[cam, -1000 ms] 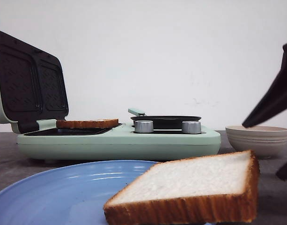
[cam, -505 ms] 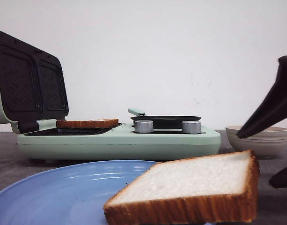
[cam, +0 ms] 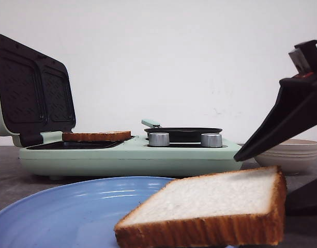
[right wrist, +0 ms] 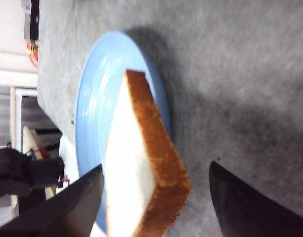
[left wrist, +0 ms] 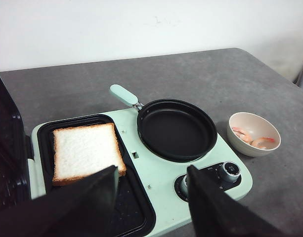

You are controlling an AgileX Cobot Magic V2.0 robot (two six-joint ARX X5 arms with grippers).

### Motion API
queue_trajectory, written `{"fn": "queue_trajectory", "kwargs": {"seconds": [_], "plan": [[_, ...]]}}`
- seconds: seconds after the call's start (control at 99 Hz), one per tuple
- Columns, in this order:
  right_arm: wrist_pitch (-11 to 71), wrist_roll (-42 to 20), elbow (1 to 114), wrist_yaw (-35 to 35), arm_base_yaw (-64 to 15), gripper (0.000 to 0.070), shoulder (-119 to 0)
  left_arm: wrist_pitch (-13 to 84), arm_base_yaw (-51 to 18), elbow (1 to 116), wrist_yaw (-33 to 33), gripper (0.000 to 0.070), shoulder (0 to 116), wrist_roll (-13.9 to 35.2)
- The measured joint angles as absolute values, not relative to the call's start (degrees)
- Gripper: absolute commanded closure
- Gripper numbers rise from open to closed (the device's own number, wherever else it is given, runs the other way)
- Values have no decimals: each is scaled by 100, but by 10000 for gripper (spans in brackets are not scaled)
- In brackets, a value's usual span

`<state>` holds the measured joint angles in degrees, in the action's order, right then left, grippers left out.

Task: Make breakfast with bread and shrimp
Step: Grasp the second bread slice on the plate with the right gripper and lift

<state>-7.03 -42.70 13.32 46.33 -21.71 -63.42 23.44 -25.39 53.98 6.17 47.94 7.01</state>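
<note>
The bread slice (cam: 210, 209) on the blue plate (cam: 70, 212) lies between the right gripper's (right wrist: 153, 207) wide-open, empty jaws, while a second slice (left wrist: 86, 152) sits in the sandwich maker's tray (left wrist: 136, 212) beyond the left gripper's (left wrist: 151, 197) open, empty jaws.

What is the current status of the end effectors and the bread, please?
Right end effector open, straddling bread slice on blue plate. Left end effector open, empty, above sandwich maker; second slice loaded. Nothing in the way.
</note>
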Motion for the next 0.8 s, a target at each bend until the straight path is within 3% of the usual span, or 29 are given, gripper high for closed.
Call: {"fn": "queue_trajectory", "kwargs": {"seconds": [0.121,0.242,0.454,0.676,0.798], "plan": [[-856,-4292,1332,4626,-2171,587,-6390,2344,-2539,5398,617,468,4794,701],[-1015,-4292,1332,4628,-2171,687,-6388,2344,-2539,5398,617,468,4794,701],[-1131,-4289,1332,4661,-2171,689,-6388,2344,-2539,5398,617,468,4794,701],[-2198,-4453,1389,5260,-2171,692,-6329,2344,-2539,5398,617,468,4794,701],[-2303,-4558,1682,5400,-2171,693,-6110,2344,-2539,5398,617,468,4794,701]]}}
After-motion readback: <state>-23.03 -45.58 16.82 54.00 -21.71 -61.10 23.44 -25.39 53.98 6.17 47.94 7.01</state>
